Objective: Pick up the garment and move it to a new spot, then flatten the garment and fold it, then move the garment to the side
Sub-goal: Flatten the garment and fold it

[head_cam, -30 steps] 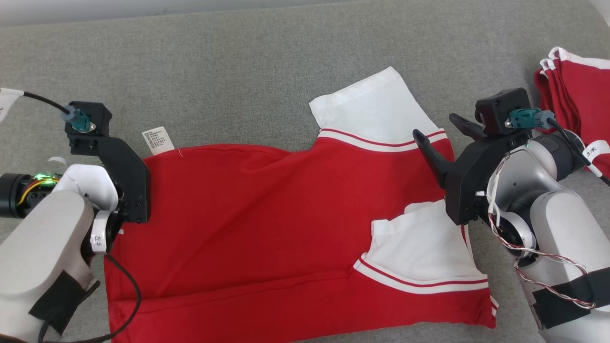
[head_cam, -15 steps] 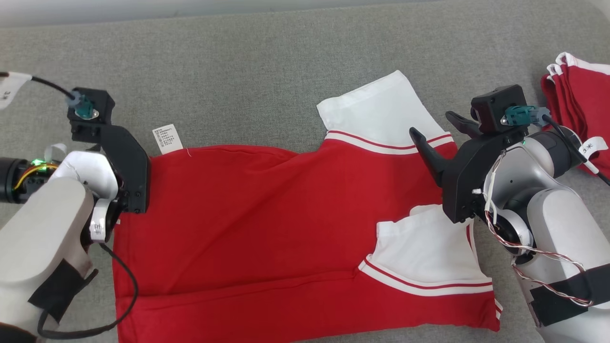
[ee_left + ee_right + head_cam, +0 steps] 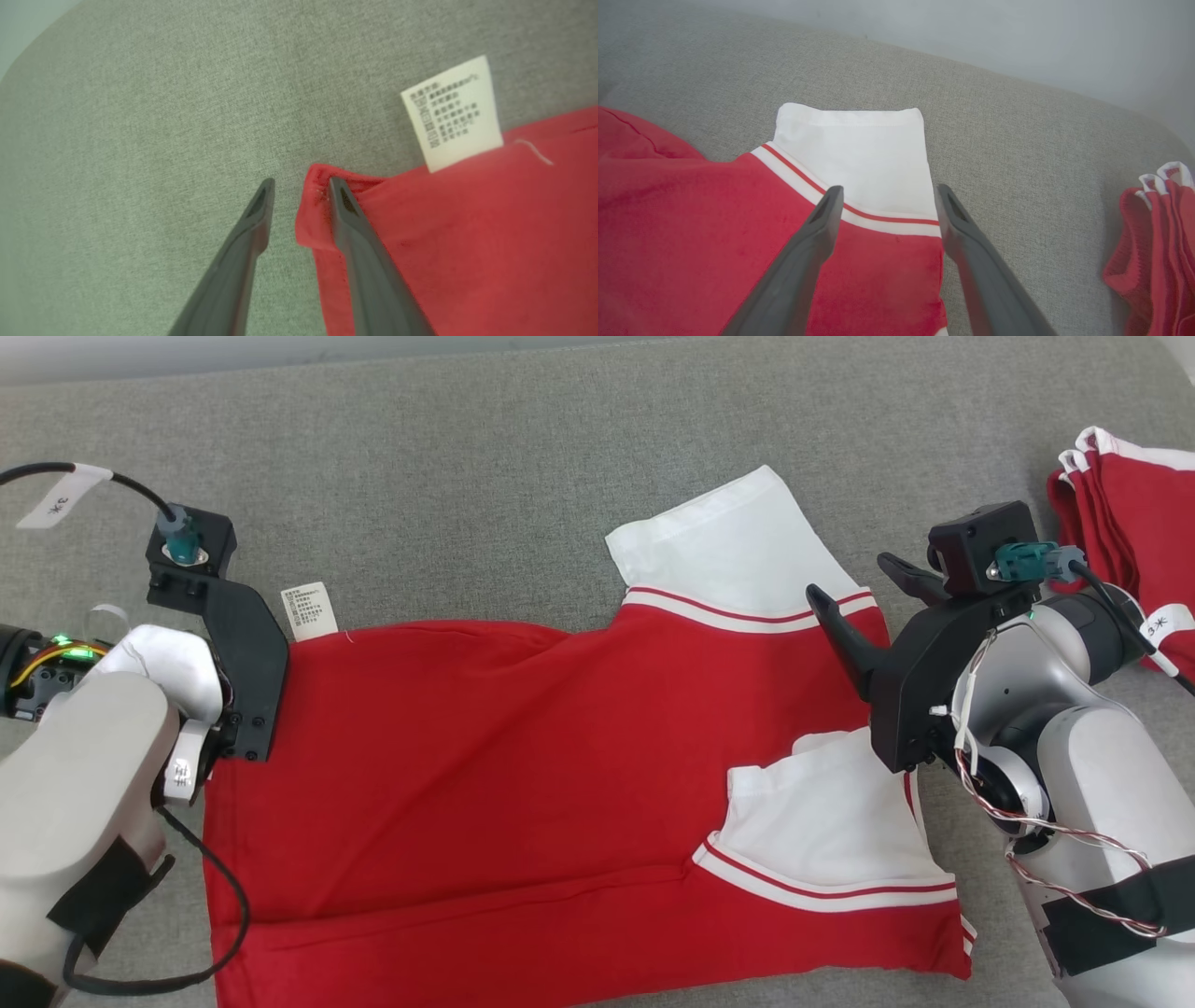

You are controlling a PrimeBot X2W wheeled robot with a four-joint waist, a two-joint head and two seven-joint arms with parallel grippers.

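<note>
A red T-shirt (image 3: 523, 775) with white sleeves lies spread on the grey cushion (image 3: 467, 457). One sleeve (image 3: 728, 546) points to the far side, and the other (image 3: 822, 821) is folded onto the body. My left gripper (image 3: 301, 184) is open at the shirt's far left corner (image 3: 310, 205). One finger lies over the red hem and the other over bare grey cloth. A white care label (image 3: 453, 114) sticks out beside it. My right gripper (image 3: 887, 198) hangs open above the far sleeve's striped band (image 3: 878, 219) and holds nothing.
A stack of folded red garments with white trim (image 3: 1134, 523) sits at the right edge of the cushion, close to my right forearm (image 3: 1074, 709). The cushion's far edge (image 3: 971, 65) meets a pale background. Bare grey cloth stretches left of the shirt.
My left wrist has shifted slightly toward the far side at the shirt's corner. The head view swayed and came back. The right gripper and the shirt have hardly moved.
</note>
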